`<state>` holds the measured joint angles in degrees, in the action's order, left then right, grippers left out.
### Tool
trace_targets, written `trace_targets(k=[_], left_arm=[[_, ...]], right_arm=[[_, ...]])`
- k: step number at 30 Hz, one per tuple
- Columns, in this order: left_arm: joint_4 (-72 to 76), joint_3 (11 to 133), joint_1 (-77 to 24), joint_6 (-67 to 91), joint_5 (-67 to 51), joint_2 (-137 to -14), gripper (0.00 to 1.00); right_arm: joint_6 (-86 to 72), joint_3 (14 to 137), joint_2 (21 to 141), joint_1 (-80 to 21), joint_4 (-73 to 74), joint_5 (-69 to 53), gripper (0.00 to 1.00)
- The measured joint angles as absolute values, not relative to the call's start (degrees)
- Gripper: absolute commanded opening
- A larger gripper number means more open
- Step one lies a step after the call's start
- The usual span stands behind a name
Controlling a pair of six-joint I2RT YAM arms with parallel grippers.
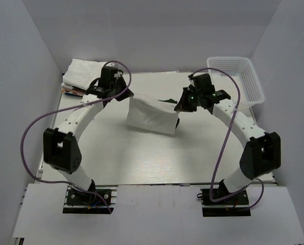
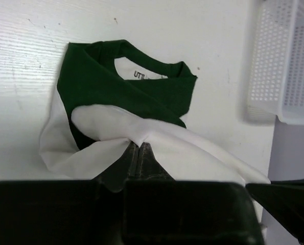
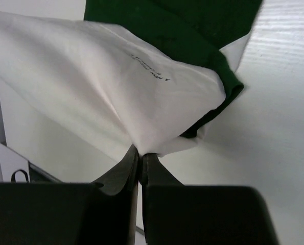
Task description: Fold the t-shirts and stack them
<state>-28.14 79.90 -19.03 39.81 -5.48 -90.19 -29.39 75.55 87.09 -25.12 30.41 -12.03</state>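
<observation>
Cloth soft and light, the white t-shirt with dark green collar and sleeves point(image 1: 150, 116) sagged over the far middle of the tabletop point(image 1: 141, 158), left hand point(image 2: 136, 153) and right hand point(image 3: 140, 155) each clamped on a white edge, likely the surest hold.

The near half of the tabletop point(image 1: 141, 158) lies bare and open to passage. Across the middle, the t-shirt point(image 1: 150, 116) hangs stretched between the left tool point(image 1: 127, 95) and the right tool point(image 1: 179, 108), barring the way. The folded t-shirts point(image 1: 83, 71) fill the far left corner and the mesh basket point(image 1: 241, 76) the far right. Walls point(image 1: 152, 30) close 3 sides.
</observation>
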Motion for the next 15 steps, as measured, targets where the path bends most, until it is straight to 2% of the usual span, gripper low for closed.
trace_targets(k=[12, 13, 14, 15], left_arm=[[-30.55, 108.75, -17.1, 37.41, -3.77, -121.47, 0.0], [-30.65, 110.96, -16.78, 37.36, -3.92, -123.9, 0.0], [-30.52, 112.51, -16.43, 37.32, -4.25, -126.04, 0.09], [-30.06, 113.12, -16.14, 37.12, -4.6, -127.55, 0.19]], right_arm=[[-29.34, 92.44, 111.59, -16.1, 26.68, -21.3, 0.0], [-29.34, 93.93, 113.73, -15.55, 26.15, -21.93, 0.04], [-29.34, 95.77, 116.09, -14.94, 26.04, -22.96, 0.17], [-29.3, 98.0, 119.07, -14.41, 25.76, -24.12, 0.24]])
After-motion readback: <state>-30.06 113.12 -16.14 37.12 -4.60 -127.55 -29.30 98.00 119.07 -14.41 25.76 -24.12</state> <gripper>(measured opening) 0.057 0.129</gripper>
